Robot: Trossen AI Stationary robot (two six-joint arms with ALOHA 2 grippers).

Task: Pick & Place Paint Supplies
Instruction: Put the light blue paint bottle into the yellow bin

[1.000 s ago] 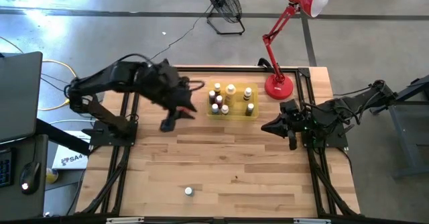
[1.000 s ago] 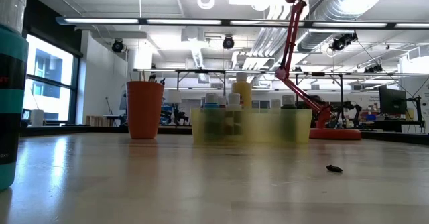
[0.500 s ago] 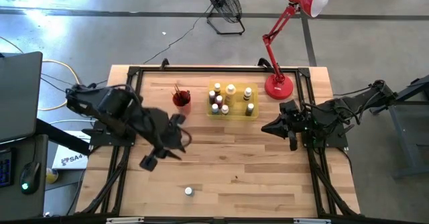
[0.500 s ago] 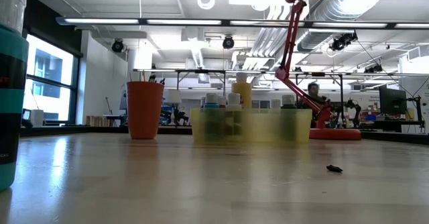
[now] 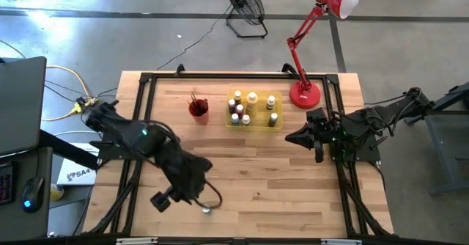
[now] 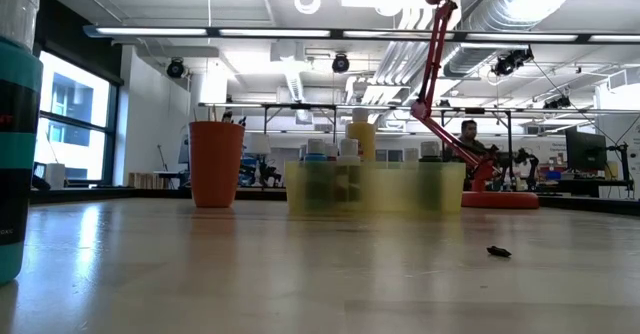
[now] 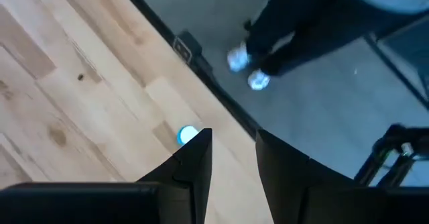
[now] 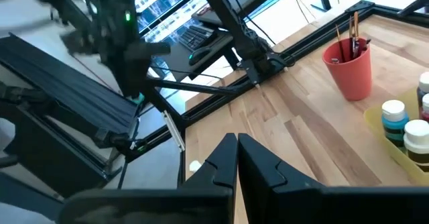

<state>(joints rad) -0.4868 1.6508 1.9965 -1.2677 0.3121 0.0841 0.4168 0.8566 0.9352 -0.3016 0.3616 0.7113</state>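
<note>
Wooden table | left tool apart (over round-capped bottle) | right tool together

Blurred bottles behind tray wall
</note>
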